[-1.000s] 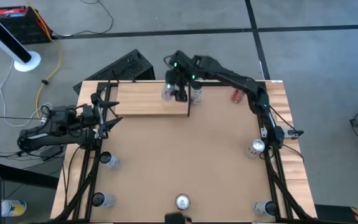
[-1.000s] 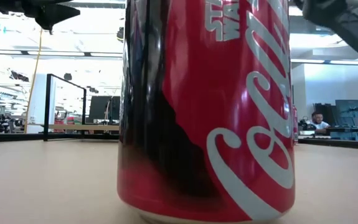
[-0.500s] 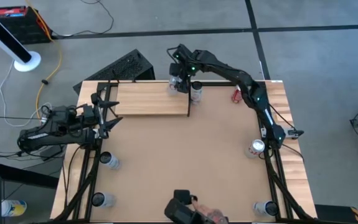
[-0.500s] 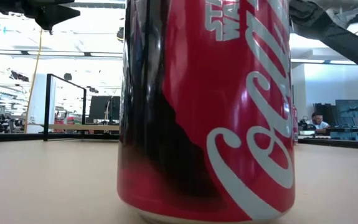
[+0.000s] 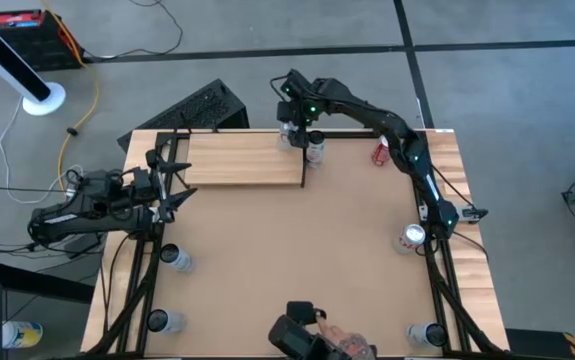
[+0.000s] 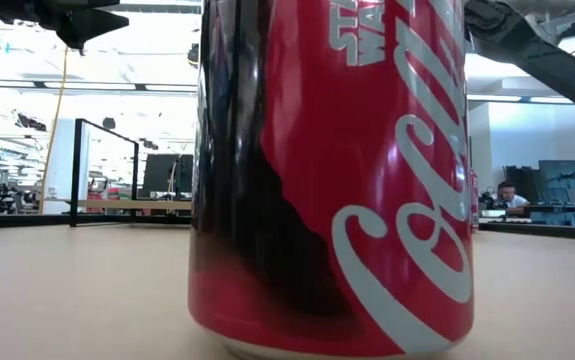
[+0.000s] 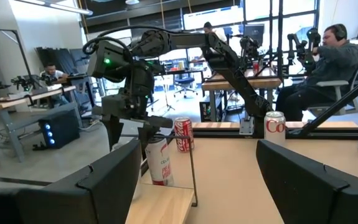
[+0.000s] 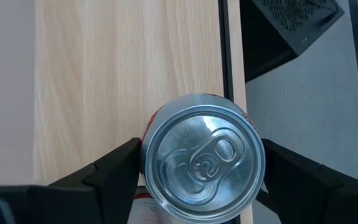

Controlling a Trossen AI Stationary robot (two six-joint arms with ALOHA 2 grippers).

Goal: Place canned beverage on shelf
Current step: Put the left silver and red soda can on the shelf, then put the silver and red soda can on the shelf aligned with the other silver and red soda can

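Left arm: folded at the surface's (image 5: 287, 250) left edge, its claw (image 5: 172, 180) well apart from any can; in the left wrist view its two dark fingers (image 7: 113, 177) stand spread with nothing between them.
Shelf: pale wood plank (image 5: 237, 160) lying along the far side of the surface, left of centre, with a thin black upright (image 5: 302, 168) at its right end.
Near-edge cans: one (image 5: 174, 258) beside the left rail and another (image 5: 159, 322) at the near left corner, both standing upright.
Person: a hand holding a dark object (image 5: 312, 340) shows at the near edge, in the middle.
Canned beverage: a silver-topped can with red on its side (image 8: 202, 157) stands between the right claw's fingers at the shelf's far right corner, over the plank close to its far edge; whether it rests on the wood cannot be told.
Right arm: reaches from the right rail across to the far side, its claw (image 8: 197, 171) pinching the canned beverage from both sides.
Neighbouring cans: one (image 5: 315, 150) upright just right of the black upright, a red one (image 5: 379, 153) farther right near the far edge.
Right rail: a can (image 5: 412, 236) stands beside it, another (image 5: 422, 333) at the near right corner.
Low view: a red cola can (image 6: 332, 175) fills the frame.
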